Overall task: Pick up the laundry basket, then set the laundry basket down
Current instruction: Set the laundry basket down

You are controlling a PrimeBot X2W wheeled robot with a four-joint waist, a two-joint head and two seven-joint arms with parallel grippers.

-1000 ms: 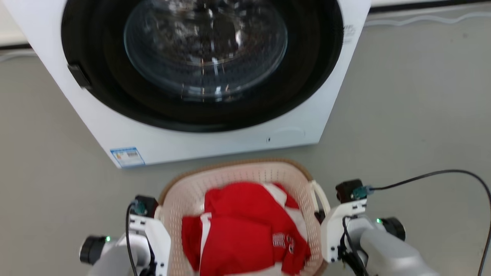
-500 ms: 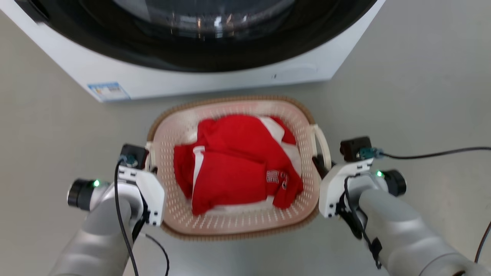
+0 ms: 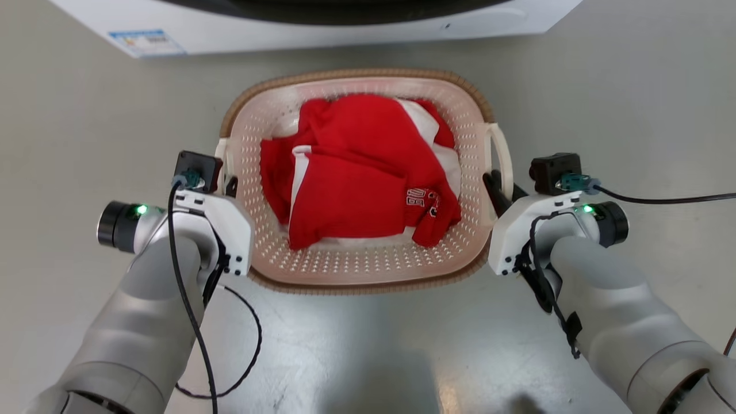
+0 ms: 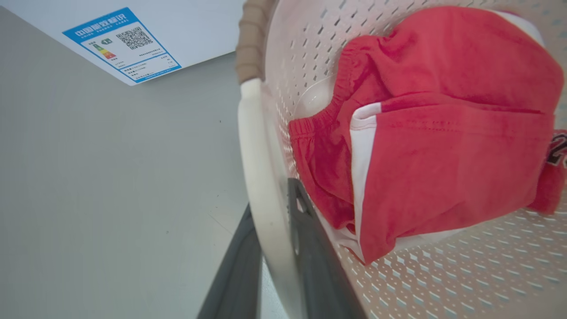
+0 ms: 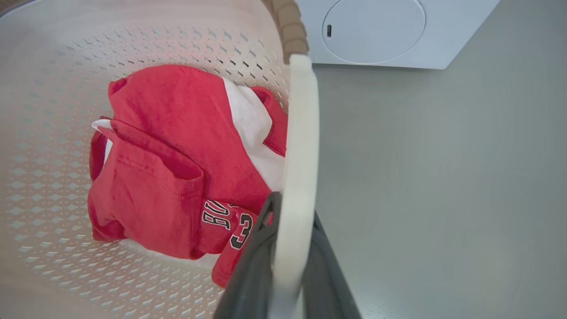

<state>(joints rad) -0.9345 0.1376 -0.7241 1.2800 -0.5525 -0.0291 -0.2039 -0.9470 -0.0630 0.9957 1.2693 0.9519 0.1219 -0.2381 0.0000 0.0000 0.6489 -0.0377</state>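
The laundry basket (image 3: 345,77), cream-white and perforated with a brown woven-look rim, stands before me on or just above the grey floor; I cannot tell which. Red and white clothes (image 3: 356,184) lie inside it. My left gripper (image 3: 229,185) is shut on the basket's left loop handle (image 4: 259,177), with a dark finger (image 4: 310,248) on each side of the white strip. My right gripper (image 3: 495,192) is shut on the right loop handle (image 5: 301,133), whose strip runs between its fingers (image 5: 257,261).
A white washing machine (image 3: 345,23) stands just beyond the basket, with a blue label (image 3: 146,41) at its lower left corner. Black cables (image 3: 661,200) hang from both wrists. Grey floor (image 3: 632,86) stretches out on both sides and towards me.
The head camera has tipped down, so the washing machine has slid up to the top of the picture and more of both arms shows. Both grippers keep the same hold on the handles.
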